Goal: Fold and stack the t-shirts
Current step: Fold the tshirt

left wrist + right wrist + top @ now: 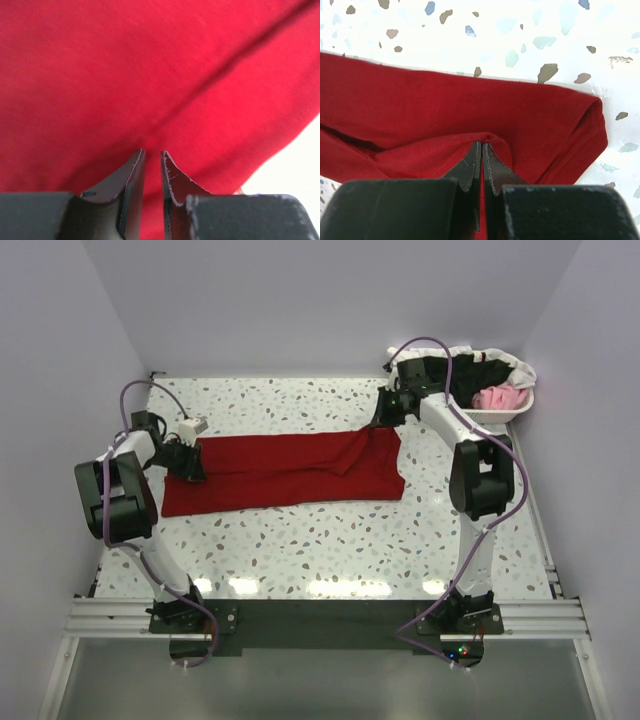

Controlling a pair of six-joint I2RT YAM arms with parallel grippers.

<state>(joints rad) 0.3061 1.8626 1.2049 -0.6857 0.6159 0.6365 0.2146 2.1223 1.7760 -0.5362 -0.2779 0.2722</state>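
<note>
Shirt [290, 472]: right gripper [482, 146] clamps a fold; left gripper [152, 153] barely ajar, hold uncertain; may slip there, skewing fold.

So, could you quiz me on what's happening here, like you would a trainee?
1. True or false: the right gripper is pinching the dark red t-shirt.
2. Where does the white basket sit? A) far right corner B) near left corner C) dead centre
3. Fill in: a ___ garment lies in the basket.
Key: 1 true; 2 A; 3 pink.
</note>
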